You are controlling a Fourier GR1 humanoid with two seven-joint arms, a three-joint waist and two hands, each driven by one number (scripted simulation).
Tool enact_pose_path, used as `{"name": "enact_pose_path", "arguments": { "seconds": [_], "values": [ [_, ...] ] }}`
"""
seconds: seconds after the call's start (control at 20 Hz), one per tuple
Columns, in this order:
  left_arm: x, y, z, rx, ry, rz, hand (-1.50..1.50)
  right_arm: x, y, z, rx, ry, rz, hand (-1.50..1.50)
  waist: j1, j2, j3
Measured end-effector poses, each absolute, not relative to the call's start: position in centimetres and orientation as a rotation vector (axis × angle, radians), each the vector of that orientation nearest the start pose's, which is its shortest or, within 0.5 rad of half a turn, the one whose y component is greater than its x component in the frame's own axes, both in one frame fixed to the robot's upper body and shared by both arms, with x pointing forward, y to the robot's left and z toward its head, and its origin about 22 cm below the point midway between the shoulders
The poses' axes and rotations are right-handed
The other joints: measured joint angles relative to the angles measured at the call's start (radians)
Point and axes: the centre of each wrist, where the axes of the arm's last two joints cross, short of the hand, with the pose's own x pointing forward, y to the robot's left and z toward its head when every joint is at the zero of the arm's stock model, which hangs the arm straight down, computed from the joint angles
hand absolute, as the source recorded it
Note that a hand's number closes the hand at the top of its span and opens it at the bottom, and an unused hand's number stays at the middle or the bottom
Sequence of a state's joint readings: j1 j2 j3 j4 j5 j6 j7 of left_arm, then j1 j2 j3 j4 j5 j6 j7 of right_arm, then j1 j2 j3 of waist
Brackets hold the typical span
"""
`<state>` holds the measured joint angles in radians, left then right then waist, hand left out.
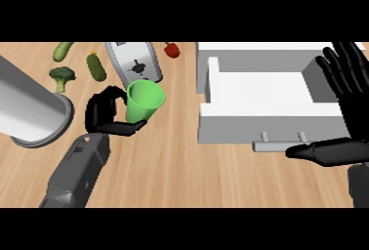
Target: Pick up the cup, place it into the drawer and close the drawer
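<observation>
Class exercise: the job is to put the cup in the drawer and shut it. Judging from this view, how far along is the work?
Done: the left hand has its fingers curled round the green cup, next to the toaster. In hand: the cup is held to the left of the open white drawer, not yet over it. Left: carry it across, set it inside and push the drawer shut. The right hand rests open at the right edge.

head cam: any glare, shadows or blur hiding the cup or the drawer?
Head view: lighting is even, no glare; the green cup reads sharp, partly covered by the left hand curled round it. The open drawer is white on white, with only soft shading separating its walls, and its handle casts little shadow. The right hand, open at the right edge, covers the drawer's right side.
</observation>
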<state>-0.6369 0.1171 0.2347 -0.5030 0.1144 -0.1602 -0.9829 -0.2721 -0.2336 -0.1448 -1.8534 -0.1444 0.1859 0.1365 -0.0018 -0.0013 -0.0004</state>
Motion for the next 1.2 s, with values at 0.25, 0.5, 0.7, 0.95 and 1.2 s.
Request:
{"name": "enact_pose_path", "arguments": {
  "seconds": [0.25,0.5,0.7,0.95,1.2],
  "values": [
    [39.5,19.4,-0.3,-0.244,-2.150,0.010,1.50,27.0,-27.3,15.0,0.013,-1.977,0.268,-1.50,0.006,-0.004,0.001],
    [40.9,14.7,5.3,-0.283,-2.153,-0.067,1.50,27.3,-27.4,14.6,0.008,-1.974,0.256,-1.50,0.005,-0.005,0.001],
    [41.9,11.4,10.5,-0.278,-2.154,-0.109,1.50,27.8,-27.4,14.5,0.001,-1.983,0.255,-1.50,-0.001,-0.003,0.001],
    [42.9,7.4,15.5,-0.223,-2.127,-0.146,1.50,27.9,-27.2,14.1,-0.001,-1.991,0.260,-1.50,-0.017,0.002,0.001],
    [43.6,4.6,17.1,-0.149,-2.030,-0.185,1.50,27.8,-27.0,14.5,0.017,-1.998,0.276,-1.50,-0.041,0.008,0.001]
  ]
}}
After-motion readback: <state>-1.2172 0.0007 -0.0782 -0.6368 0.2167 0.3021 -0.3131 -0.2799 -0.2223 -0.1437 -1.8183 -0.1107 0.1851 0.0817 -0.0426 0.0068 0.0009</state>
